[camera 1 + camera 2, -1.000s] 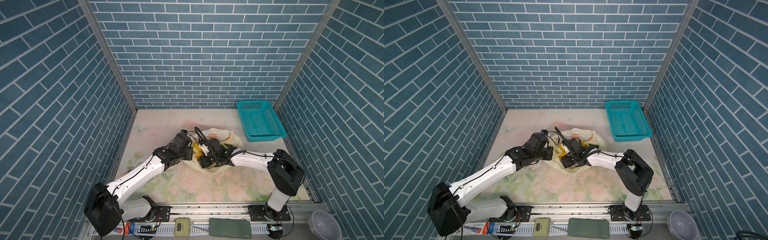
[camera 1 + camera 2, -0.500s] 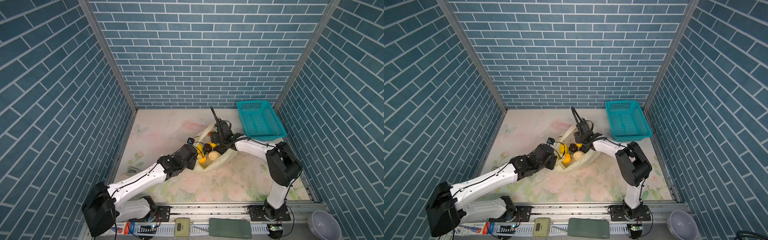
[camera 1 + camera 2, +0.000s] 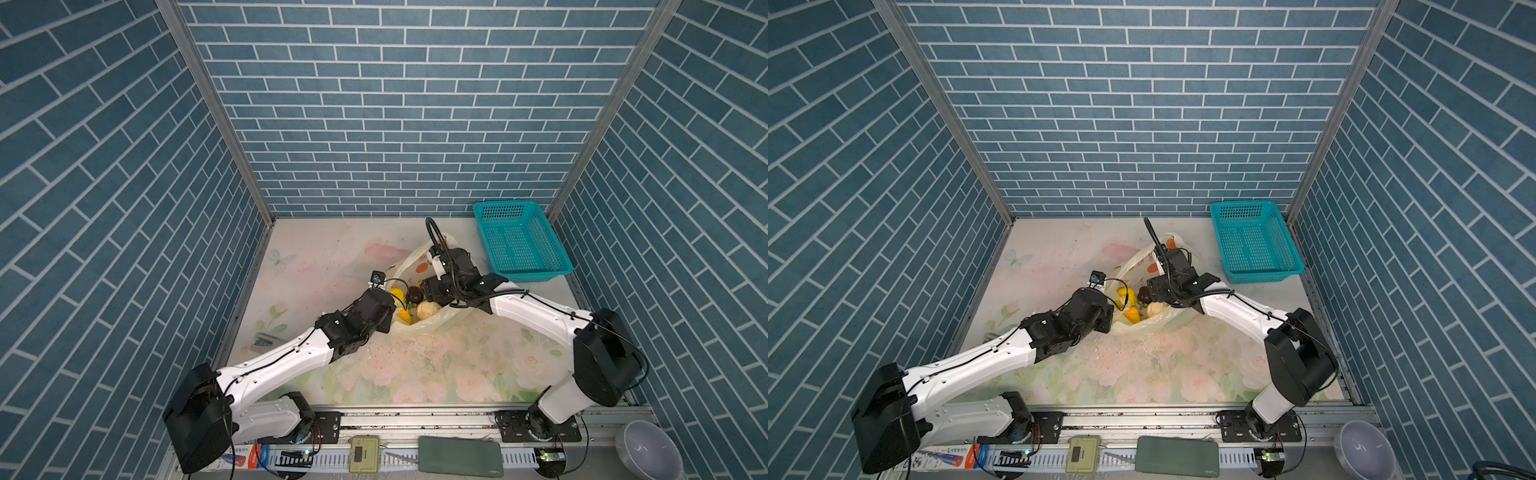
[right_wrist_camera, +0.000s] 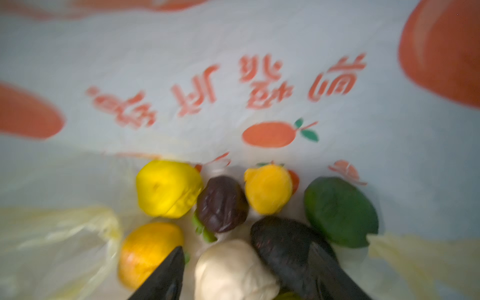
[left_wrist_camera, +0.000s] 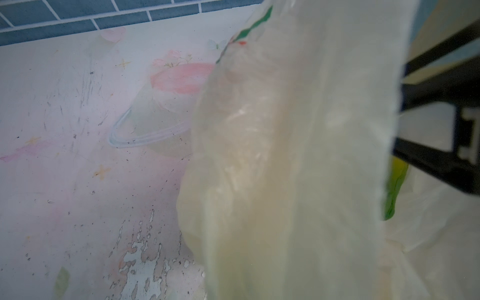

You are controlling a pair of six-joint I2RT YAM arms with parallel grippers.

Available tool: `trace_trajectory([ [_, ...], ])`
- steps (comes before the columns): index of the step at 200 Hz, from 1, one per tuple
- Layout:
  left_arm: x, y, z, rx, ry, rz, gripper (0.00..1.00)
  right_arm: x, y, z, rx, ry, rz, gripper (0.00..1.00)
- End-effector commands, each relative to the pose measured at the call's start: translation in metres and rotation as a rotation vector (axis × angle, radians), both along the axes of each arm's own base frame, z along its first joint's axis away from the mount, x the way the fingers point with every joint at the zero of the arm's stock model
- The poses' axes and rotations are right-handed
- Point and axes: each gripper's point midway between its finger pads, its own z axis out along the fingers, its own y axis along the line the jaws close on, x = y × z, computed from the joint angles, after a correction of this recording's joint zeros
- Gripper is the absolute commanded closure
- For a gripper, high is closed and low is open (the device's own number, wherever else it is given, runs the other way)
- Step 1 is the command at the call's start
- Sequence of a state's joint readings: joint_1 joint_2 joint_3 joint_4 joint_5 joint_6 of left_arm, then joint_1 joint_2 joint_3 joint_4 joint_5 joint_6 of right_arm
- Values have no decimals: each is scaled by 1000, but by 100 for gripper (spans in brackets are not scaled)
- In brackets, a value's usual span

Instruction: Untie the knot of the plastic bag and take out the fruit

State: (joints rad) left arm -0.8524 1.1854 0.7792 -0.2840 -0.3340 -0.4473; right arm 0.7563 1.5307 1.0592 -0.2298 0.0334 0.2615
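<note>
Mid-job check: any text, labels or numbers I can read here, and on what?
Thin pale yellow plastic bag: row of red printed characters, blurred, unreadable.
Dark green flat pad by the front rail: small logo, too small.
Blue-red carton by the front rail: print too small.
Nothing legible.

Both top views are sharp, evenly lit from overhead, with soft shadows on the desk (image 3: 415, 365) and wide-angle stretch at the edges. The left wrist view's close plastic bag (image 5: 285, 155) is unfocused. Motion blur smears the fruit (image 4: 168, 188) in the right wrist view.
</note>
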Motion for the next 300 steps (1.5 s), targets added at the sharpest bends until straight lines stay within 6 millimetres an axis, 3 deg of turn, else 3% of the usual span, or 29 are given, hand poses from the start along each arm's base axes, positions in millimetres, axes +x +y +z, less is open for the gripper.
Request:
trace_trajectory([
  [1, -4, -4, 4, -61, -10, 0, 100, -44, -20, -40, -66, 132, -5, 25],
  [41, -12, -8, 1, -82, -9, -10, 100, -86, -52, -74, -133, 140, -67, 25],
  [64, -23, -7, -15, -42, 32, -32, 100, -107, -72, -96, -179, 149, -104, 25],
  [83, -36, 1, -38, 19, 84, -45, 100, -115, -80, -112, -204, 167, -123, 25],
  [99, -41, 7, -43, 41, 87, -44, 100, -116, -80, -120, -221, 175, -122, 25],
  [120, -41, 11, -44, 79, 83, -49, 100, -111, -69, -114, -203, 171, -102, 25],
  [165, -35, 7, -30, 84, 34, -53, 100, -97, -27, -75, -76, 168, -60, 25],
  [210, -30, 2, -20, 67, 6, -53, 100, -83, -3, -53, -64, 121, -3, 21],
  [270, -28, 0, -20, 54, 4, -49, 100, -62, 19, -45, -110, 56, 60, 18],
  [300, -28, -1, -20, 51, 2, -50, 100, -54, 27, -59, -157, 70, 76, 16],
])
